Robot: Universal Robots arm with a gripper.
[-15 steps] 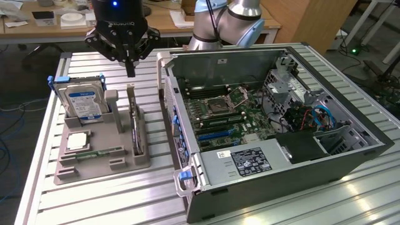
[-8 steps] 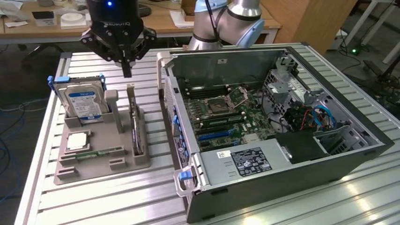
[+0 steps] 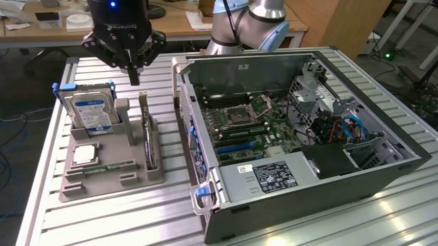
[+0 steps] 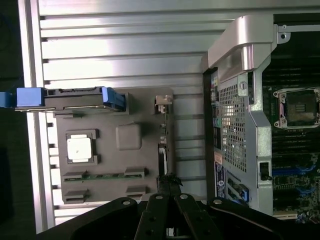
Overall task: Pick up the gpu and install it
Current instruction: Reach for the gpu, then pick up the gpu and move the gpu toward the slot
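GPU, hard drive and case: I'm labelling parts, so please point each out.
GPU (image 3: 148, 146), exterior view, its dark upper edge.
Hard drive (image 3: 92, 114), exterior view, its blue-white label.
Case (image 3: 308, 205), exterior view, its dark outer wall.

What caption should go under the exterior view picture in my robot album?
Shut fingers hover above the gpu, which stands edge-on in its grey holder beside the open computer.
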